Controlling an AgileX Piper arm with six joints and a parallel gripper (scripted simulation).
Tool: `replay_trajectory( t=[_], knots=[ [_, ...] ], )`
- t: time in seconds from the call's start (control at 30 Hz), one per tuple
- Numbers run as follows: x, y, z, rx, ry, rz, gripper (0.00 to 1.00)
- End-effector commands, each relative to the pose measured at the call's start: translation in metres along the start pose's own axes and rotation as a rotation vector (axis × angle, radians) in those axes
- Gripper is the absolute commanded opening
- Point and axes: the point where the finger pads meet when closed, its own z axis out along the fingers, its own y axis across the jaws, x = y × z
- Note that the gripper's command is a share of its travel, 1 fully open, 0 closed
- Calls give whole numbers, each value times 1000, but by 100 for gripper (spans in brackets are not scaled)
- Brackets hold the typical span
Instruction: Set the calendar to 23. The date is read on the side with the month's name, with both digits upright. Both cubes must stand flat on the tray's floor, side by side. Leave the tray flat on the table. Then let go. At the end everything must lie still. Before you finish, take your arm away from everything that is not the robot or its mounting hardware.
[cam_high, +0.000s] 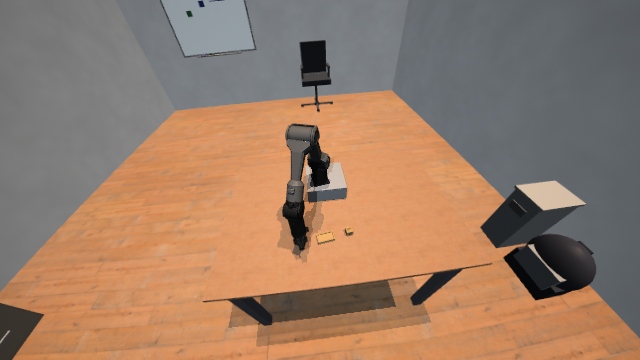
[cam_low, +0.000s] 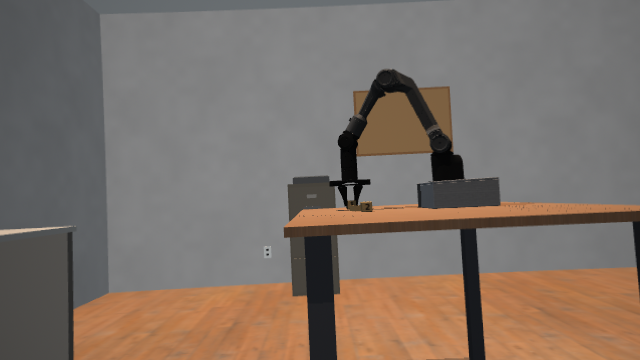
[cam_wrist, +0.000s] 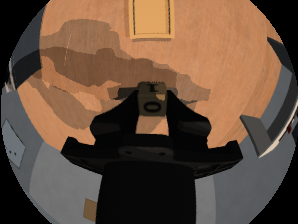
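My gripper (cam_high: 300, 246) (cam_low: 351, 204) (cam_wrist: 153, 97) points down and is shut on a wooden cube (cam_wrist: 152, 106), one finger on each side. In the wrist view a 1 shows on its top face and a 0 on the face below that in the picture. The held cube is at or just above the table top; the exact gap cannot be told. The second cube (cam_high: 349, 231) (cam_low: 366, 206) stands on the table beyond the tray, with a 2 on the side toward the exterior camera. The yellow tray (cam_high: 325, 238) (cam_wrist: 151, 17) lies flat and empty between the two cubes.
The tabletop (cam_high: 400, 240) (cam_low: 500, 215) holds the arm's grey base block (cam_high: 327, 194) (cam_low: 465, 193) behind the gripper and tray. The table's front edge lies beyond the gripper, on the side away from the base.
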Motion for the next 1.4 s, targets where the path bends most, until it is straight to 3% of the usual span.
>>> replay_trajectory(
  t=[0.0, 1.37],
  knots=[
    [0, 0, -1, 2, 1, 2, 35],
    [-1, 0, 3, 0, -1, 2, 35]
  ],
)
